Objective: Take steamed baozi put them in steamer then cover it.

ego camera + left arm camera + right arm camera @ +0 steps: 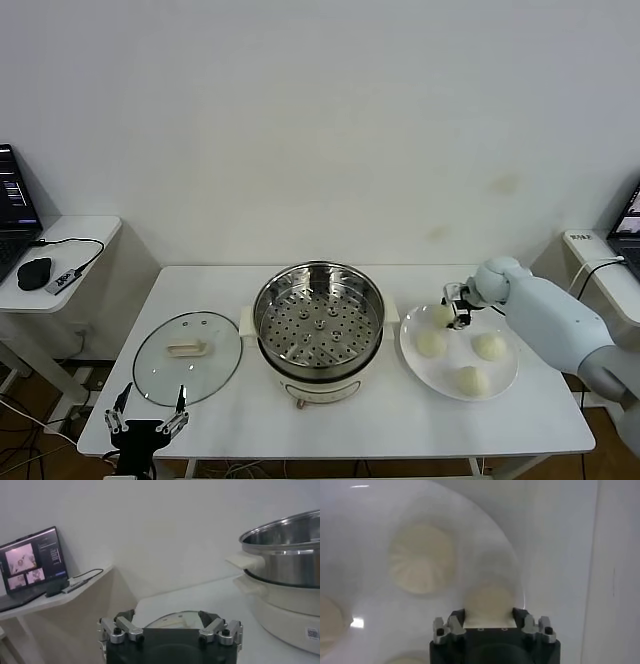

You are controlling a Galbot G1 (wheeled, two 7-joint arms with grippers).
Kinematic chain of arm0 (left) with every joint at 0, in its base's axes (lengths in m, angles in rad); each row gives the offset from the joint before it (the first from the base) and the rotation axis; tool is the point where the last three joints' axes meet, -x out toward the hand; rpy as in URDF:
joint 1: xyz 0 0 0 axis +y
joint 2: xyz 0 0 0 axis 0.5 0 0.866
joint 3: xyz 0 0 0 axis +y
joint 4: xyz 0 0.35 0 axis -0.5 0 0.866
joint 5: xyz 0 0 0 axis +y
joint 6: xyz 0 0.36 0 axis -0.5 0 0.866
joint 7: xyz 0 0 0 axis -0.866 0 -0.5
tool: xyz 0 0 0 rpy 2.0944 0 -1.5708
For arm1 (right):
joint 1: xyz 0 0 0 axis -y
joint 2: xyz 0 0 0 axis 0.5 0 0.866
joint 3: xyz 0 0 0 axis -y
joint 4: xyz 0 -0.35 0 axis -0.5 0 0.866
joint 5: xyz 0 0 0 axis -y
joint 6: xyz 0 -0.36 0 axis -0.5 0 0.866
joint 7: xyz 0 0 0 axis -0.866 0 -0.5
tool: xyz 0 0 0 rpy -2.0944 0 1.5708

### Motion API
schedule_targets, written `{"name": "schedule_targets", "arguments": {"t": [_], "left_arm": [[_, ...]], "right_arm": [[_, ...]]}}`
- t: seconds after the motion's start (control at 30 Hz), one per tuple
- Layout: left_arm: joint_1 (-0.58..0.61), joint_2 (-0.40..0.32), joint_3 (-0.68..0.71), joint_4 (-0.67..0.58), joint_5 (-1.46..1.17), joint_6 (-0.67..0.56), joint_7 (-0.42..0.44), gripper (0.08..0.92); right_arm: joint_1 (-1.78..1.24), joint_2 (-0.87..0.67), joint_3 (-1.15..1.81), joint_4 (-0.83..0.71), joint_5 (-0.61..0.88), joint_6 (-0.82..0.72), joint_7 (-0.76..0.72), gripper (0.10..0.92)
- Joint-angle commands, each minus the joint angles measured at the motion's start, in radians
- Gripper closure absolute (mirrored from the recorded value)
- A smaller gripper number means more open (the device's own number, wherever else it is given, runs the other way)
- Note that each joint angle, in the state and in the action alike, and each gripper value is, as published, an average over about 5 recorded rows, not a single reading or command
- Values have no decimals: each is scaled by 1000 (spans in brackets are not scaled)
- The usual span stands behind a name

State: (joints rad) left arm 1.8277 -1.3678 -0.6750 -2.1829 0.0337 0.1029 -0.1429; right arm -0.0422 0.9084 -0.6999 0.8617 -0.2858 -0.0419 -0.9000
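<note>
Several cream-white steamed baozi lie on a white plate (406, 345) at the table's right. My right gripper (456, 312) is down at the plate's far edge, closing on one baozi (488, 600) that fills the gap between its fingers (488, 614). Other baozi (430, 343) (489, 346) (471, 380) lie loose on the plate. The steamer (268, 300) stands mid-table, its perforated tray bare. The glass cover (187, 357) lies flat to its left. My left gripper (148, 408) hangs open at the table's front left edge, just before the cover (172, 616).
A side table with a laptop (32, 562), mouse (34, 272) and cable stands to the left. Another laptop (630, 215) sits on a shelf at the right. Bare tabletop lies in front of the steamer and plate.
</note>
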Motion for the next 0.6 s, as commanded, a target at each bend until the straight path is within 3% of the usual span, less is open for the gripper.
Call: {"name": "schedule_targets", "arguments": {"t": [0.03,0.43,0.6], "left_arm": [[2,2,-3,-2,0,1,0,177],[0,14,7,-4,-7,3,3,177],[-4,16,16,-9,-18,7,5,177]], "right_arm": [[22,-27,-22,43,27,-4,-11,459],[308,-304,-225,416,366,-85,-50,456],[538,-310,-382,498,498,-90,-43,453]]}}
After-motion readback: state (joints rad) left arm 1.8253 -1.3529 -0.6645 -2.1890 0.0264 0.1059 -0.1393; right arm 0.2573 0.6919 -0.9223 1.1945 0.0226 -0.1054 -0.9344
